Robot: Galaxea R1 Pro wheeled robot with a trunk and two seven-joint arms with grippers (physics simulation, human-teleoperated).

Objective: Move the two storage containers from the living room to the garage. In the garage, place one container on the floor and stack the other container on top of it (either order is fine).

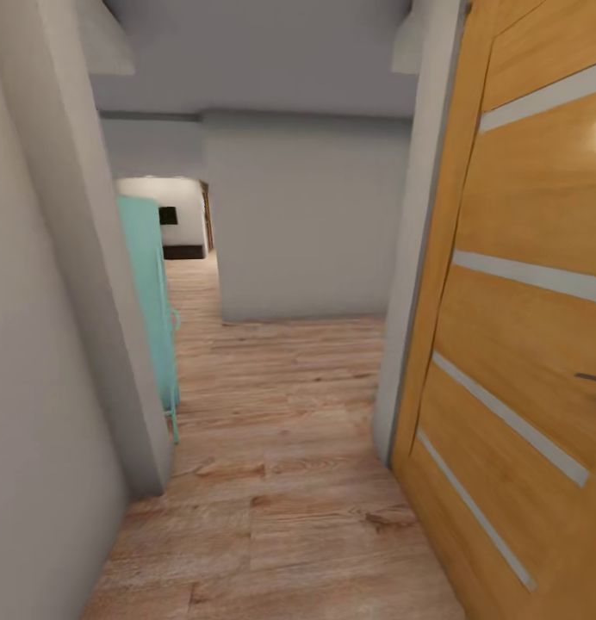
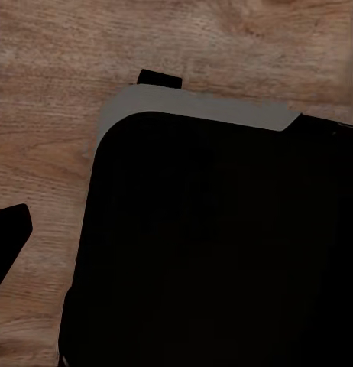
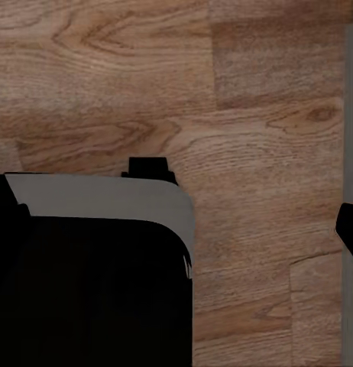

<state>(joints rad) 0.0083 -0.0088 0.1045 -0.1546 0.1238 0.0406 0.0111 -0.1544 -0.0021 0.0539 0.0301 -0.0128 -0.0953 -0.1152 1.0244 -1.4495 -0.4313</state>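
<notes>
A narrow hallway with a light wood plank floor (image 1: 281, 482) is seen from the head camera; an open wooden door (image 1: 522, 344) with pale stripes stands at the right, a grey wall (image 1: 48, 344) at the left, a turquoise cabinet (image 1: 152, 301) beyond it; a grey wall (image 1: 307, 224) stands ahead, with the passage open to its left; beneath each wrist camera the robot's dark base (image 2: 222, 252) lies over planks; whether either claw is spread or pressed together cannot be told; no bins are visible.
</notes>
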